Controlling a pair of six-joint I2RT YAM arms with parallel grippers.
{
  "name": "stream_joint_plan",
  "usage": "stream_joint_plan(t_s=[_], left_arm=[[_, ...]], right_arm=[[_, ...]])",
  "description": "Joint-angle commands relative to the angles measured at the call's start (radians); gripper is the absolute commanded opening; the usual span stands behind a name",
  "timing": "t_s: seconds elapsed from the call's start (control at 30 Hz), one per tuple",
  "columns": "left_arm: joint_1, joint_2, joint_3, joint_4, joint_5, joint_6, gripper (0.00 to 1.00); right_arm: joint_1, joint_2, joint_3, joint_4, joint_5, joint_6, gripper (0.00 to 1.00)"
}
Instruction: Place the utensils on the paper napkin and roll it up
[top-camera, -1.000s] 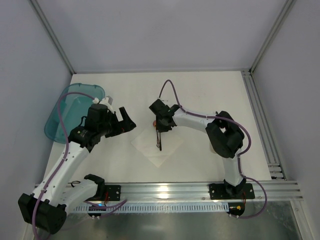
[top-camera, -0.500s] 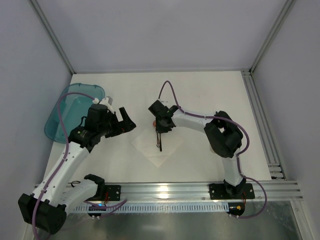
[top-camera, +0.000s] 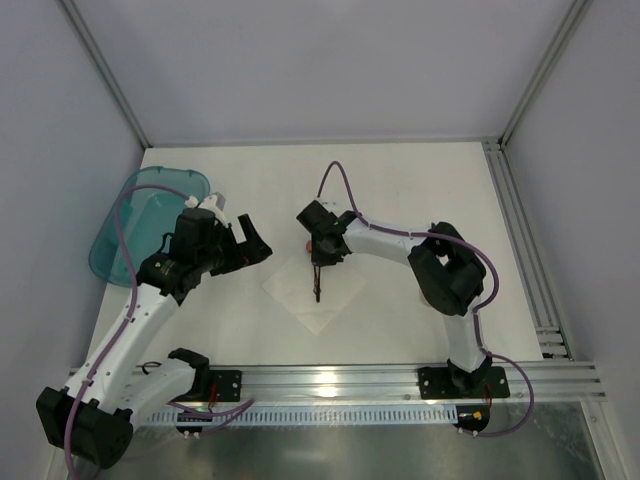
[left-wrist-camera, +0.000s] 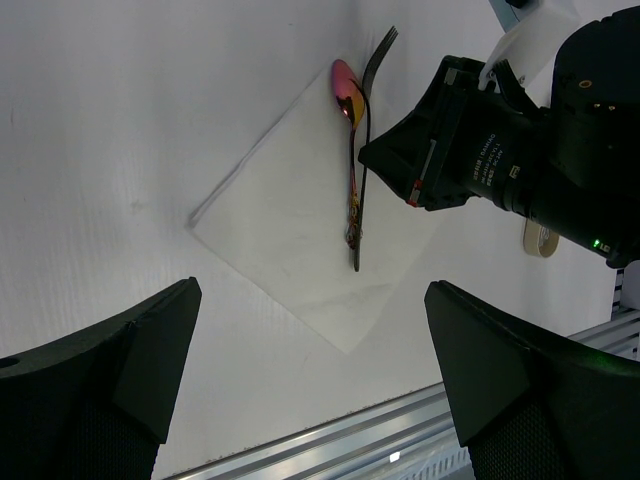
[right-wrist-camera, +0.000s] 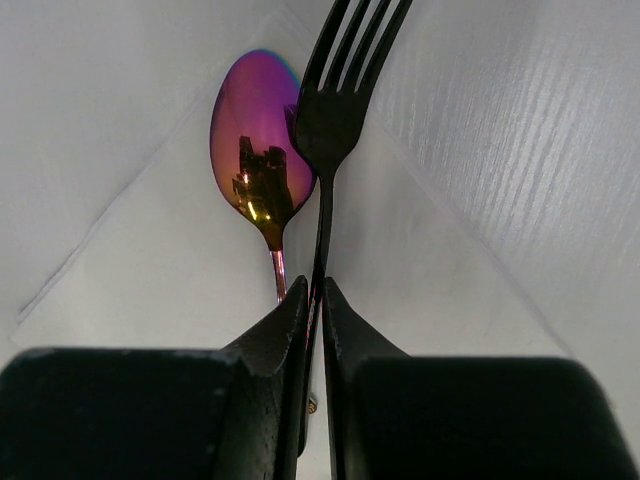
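The white paper napkin (top-camera: 322, 305) lies as a diamond on the table between the arms. An iridescent pink spoon (right-wrist-camera: 258, 140) lies on it. My right gripper (right-wrist-camera: 314, 292) is shut on the handle of a dark fork (right-wrist-camera: 335, 110), right beside the spoon and over the napkin (right-wrist-camera: 170, 270). From above, the fork (top-camera: 318, 285) points toward the near edge below the right gripper (top-camera: 318, 262). My left gripper (top-camera: 258, 243) is open and empty, left of the napkin. The left wrist view shows the napkin (left-wrist-camera: 290, 230), spoon (left-wrist-camera: 345, 90) and fork (left-wrist-camera: 372, 70). No pale knife is in view.
A translucent teal tub (top-camera: 140, 215) stands at the far left. A small tan tube (left-wrist-camera: 538, 240) lies on the table under the right arm. An aluminium rail (top-camera: 340, 380) runs along the near edge, and another rail (top-camera: 520, 250) along the right side.
The right gripper has shifted very slightly down with the fork, whose free end has swung a little left. The left arm has not moved.
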Motion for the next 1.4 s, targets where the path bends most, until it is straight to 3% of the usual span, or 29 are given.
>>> stream_joint_plan(t_s=[0.0, 0.73, 0.97, 1.2, 1.37], left_arm=[[0.006, -0.017, -0.006, 0.013, -0.001, -0.007, 1.0], [0.006, 0.004, 0.006, 0.026, 0.016, -0.007, 1.0], [0.008, 0.016, 0.014, 0.032, 0.072, 0.019, 1.0], [0.006, -0.002, -0.025, 0.102, 0.151, -0.001, 1.0], [0.006, 0.007, -0.028, 0.113, 0.16, -0.014, 1.0]], right_arm=[[0.009, 0.006, 0.01, 0.008, 0.026, 0.022, 0.12], [-0.002, -0.114, 0.067, -0.13, 0.097, -0.101, 0.16], [-0.163, -0.288, -0.063, -0.127, 0.065, -0.239, 0.17], [-0.453, -0.477, -0.309, -0.073, 0.013, -0.349, 0.2], [-0.594, -0.505, -0.381, -0.113, 0.071, -0.377, 0.21]])
